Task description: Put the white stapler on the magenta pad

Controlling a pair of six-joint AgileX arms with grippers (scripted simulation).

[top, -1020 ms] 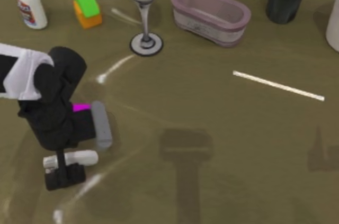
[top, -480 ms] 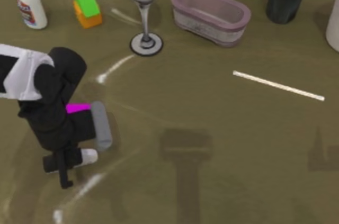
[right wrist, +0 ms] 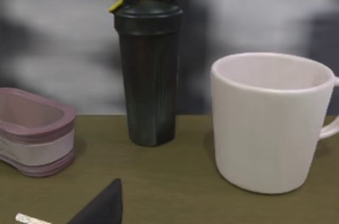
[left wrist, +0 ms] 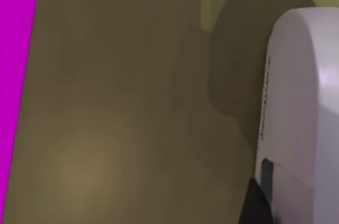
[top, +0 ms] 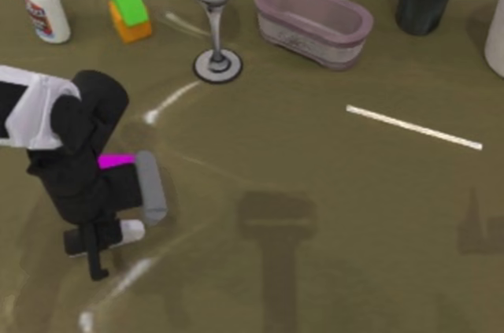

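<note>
Left gripper [top: 98, 245] grips white stapler [top: 131, 231] (side markings unreadable).

Soft even light, blurred backdrop, faint arm shadows and pale glare streaks on table [top: 331, 191]

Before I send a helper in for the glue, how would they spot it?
Look to the table's far left corner in the top view. There the glue bottle stands upright, just left of the green-and-orange block. It alone has a white body with a printed label and a thin orange cap.
</note>
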